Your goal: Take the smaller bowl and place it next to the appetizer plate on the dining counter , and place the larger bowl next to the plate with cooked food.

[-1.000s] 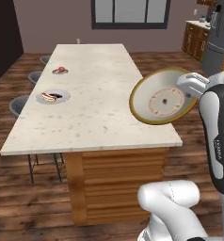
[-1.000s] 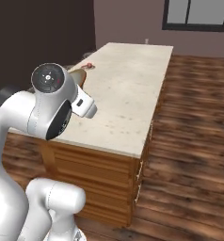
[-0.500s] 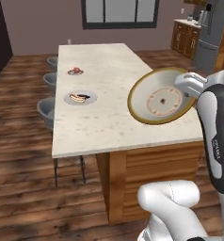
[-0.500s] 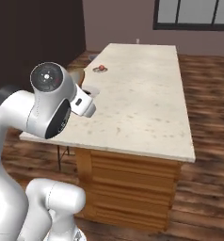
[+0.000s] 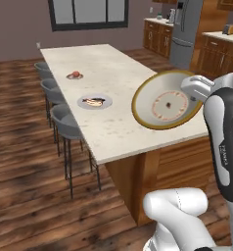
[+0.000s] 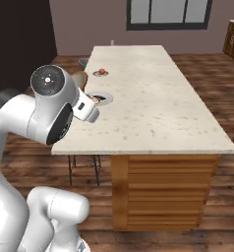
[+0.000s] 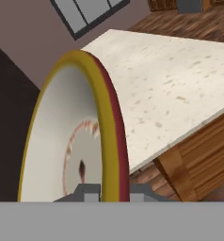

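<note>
One larger bowl (image 5: 166, 100) in gripper (image 7: 106, 192): cream, olive-gold rim, tilted on edge

Larger bowl (image 5: 168, 104) is showing a cream inside, an olive-gold rim, a reddish broken ring pattern and a dark speck at its centre; in the hand view the rim (image 7: 102, 117) is reading yellow with a dark red edge behind. Dining counter (image 5: 116, 83) is showing a speckled beige top over a banded warm wood base. Stools (image 5: 65, 127) are looking grey. Plate with cooked food (image 5: 95, 102) is light grey with dark and tan food. Appetizer plate (image 5: 75, 76) is dark-rimmed, carrying a reddish-brown item. Floor (image 5: 25, 162) is showing dark brown planks.
</note>
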Tool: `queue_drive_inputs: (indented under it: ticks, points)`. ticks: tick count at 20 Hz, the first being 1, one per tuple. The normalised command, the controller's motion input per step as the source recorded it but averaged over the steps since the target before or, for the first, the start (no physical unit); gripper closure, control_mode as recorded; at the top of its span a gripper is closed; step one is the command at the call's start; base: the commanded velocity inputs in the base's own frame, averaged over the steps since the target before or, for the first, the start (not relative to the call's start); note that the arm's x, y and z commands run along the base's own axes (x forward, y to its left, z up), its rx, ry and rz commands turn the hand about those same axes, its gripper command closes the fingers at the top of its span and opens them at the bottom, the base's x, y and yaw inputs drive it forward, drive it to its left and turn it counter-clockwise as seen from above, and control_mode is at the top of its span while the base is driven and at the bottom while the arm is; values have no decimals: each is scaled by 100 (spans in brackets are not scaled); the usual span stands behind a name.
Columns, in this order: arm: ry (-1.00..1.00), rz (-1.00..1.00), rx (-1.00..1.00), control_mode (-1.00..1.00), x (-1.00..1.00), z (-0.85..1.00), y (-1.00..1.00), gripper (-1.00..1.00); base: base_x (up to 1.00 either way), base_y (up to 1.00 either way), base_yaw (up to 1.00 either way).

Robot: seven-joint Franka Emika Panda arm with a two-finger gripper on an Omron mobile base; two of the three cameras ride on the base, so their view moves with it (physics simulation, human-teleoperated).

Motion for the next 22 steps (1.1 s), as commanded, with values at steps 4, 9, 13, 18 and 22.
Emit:
queue_drive_inputs:
  ticks: [4, 9, 13, 18, 22]
  points:
    - [0, 0, 0, 100, 0, 0, 0, 100, 24, 100, -38]
    - [0, 0, 0, 100, 0, 0, 0, 100, 43, 100, -38]
    - [0, 0, 0, 100, 0, 0, 0, 100, 48, 100, -41]
    - [0, 0, 0, 100, 0, 0, 0, 100, 42, 100, -43]
    - [0, 0, 0, 100, 0, 0, 0, 100, 47, 100, -44]
